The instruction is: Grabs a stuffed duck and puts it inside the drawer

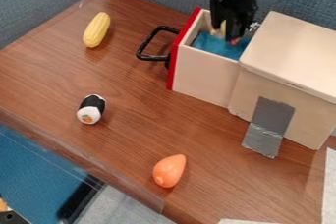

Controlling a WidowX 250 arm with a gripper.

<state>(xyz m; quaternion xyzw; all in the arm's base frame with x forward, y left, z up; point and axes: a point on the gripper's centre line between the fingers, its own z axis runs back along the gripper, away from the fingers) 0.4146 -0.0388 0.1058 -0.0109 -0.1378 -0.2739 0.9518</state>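
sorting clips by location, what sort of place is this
Likely a robot test setup on a wooden tabletop: a black gripper is down at the open drawer of a small box, with a toy corn cob and a toy sushi roll nearby.

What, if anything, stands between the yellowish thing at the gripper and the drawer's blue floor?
Nothing visible: the drawer is open, and the yellowish thing, perhaps the duck, shows within its walls, at the gripper.
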